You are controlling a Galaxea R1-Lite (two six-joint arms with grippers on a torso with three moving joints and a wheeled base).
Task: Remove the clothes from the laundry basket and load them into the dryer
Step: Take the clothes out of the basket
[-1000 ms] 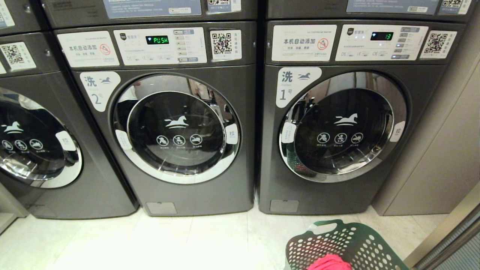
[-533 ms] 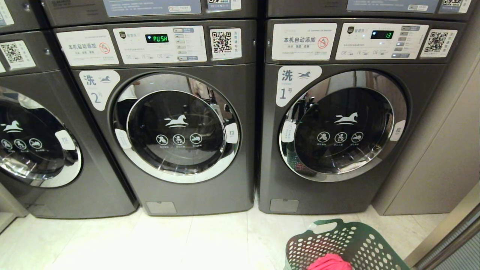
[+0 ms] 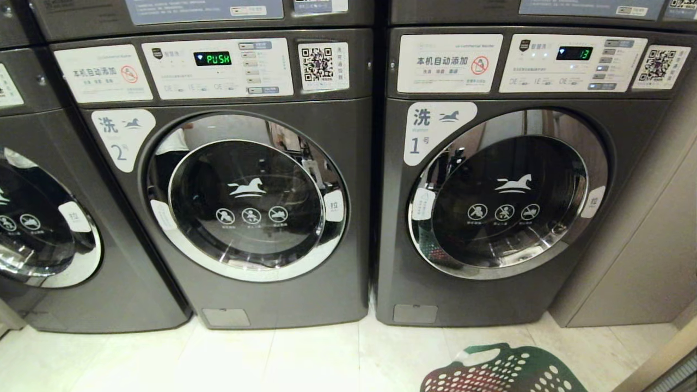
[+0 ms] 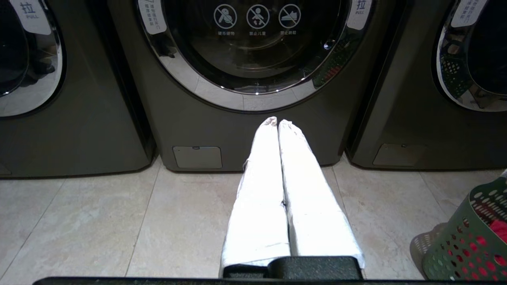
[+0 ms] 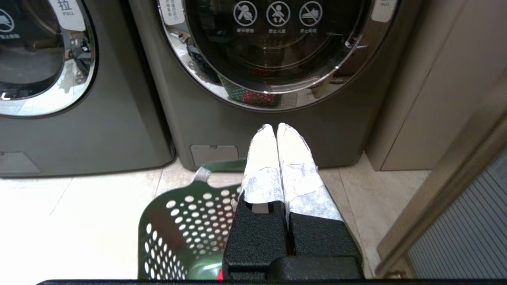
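Observation:
The dark green laundry basket (image 3: 503, 373) stands on the floor before machine 1, cut off by the head view's lower edge. Red clothes (image 4: 499, 230) lie inside it and show through its holes. My right gripper (image 5: 276, 126) hangs over the basket's (image 5: 178, 229) rim, white-wrapped fingers pressed together and holding nothing. My left gripper (image 4: 277, 120) is shut and empty too, pointing at the base of machine 2, with the basket (image 4: 467, 241) off to its side. The round doors of machine 1 (image 3: 503, 198) and machine 2 (image 3: 245, 198) are closed. I cannot tell which machine is the dryer.
A third grey machine (image 3: 43, 228) stands at the left, and more units are stacked above. A beige panel (image 3: 642, 245) and a door frame (image 3: 670, 359) close off the right side. Pale floor tiles (image 3: 299, 359) run in front of the machines.
The whole head view has shifted: the machines now sit lower and larger, and the basket has slid mostly past the bottom edge, taking the red bundle out of that view.

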